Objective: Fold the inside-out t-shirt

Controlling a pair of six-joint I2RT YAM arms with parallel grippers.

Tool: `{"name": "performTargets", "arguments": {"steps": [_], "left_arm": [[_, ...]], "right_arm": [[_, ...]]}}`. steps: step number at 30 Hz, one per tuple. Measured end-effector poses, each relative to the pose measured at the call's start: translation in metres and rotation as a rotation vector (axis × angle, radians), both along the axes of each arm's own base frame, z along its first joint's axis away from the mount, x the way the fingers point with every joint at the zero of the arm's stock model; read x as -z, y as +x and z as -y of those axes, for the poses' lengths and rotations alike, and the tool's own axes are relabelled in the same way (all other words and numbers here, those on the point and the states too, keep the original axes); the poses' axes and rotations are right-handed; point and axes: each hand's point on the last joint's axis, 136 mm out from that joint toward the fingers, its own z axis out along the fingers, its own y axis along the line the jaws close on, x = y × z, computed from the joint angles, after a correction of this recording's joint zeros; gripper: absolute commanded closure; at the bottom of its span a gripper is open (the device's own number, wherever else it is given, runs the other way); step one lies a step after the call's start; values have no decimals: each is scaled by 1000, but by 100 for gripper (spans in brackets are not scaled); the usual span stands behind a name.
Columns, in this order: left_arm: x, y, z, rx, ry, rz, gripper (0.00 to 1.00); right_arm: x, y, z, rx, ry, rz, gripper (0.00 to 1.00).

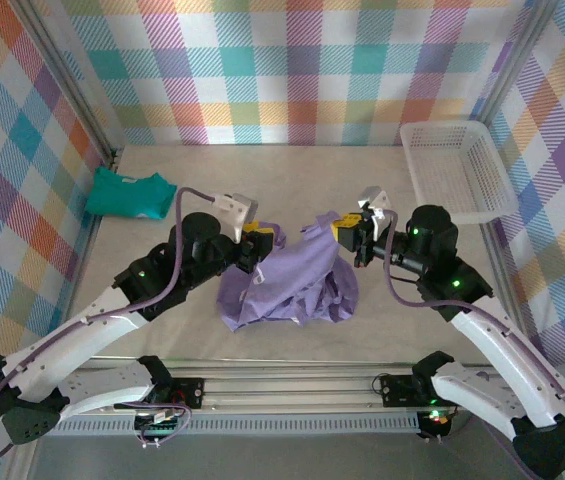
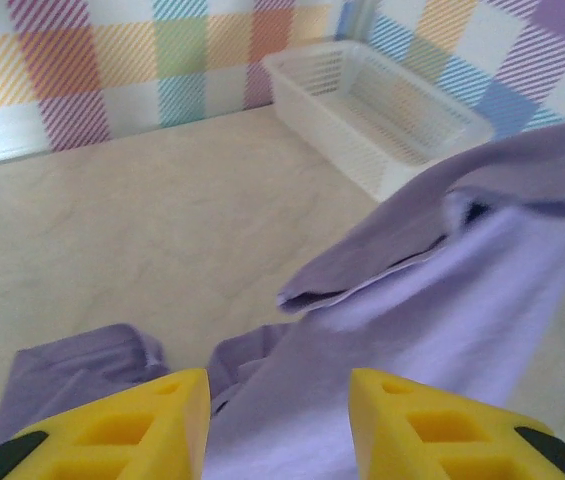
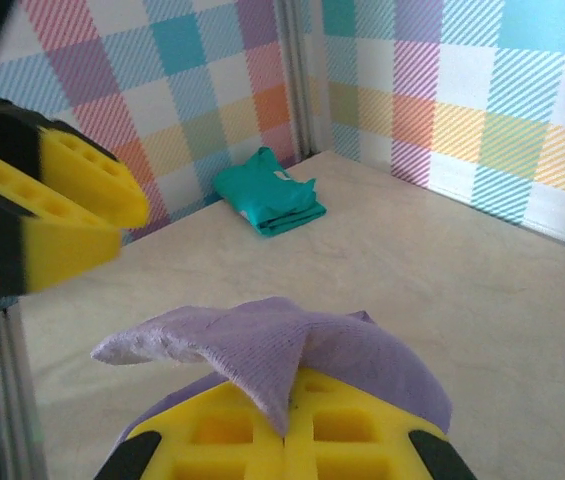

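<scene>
The shirt lies bunched mid-way along the table, toward its near edge, between both arms. The right gripper is clamped on a raised fold. The left gripper has its jaws apart and grips nothing, with cloth just ahead of it.

This looks like a robot test cell in a lab, not anyone's home. Pastel checked cloth panels hang on metal frame posts round a pale counter. A left arm and a right arm are bolted to an aluminium rail, cables trailing. A white mesh basket and a folded teal garment sit at the back.
</scene>
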Motion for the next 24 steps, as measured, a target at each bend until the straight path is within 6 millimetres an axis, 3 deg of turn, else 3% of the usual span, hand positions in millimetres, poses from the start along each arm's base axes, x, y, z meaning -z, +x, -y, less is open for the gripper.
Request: {"name": "performTargets", "arguments": {"steps": [10,16,19,24], "left_arm": [[36,29,2,-58,139,21,56],[51,52,1,-71,150,1,55],[67,50,13,-13,129,-47,53],[99,28,43,116,-29,-151,52]], "right_arm": [[-62,-3,5,-206,70,35,100],[-86,2,-1,-318,92,13,100],[-92,8,-5,-338,109,-4,100],[-91,35,-15,-327,174,-80,100]]}}
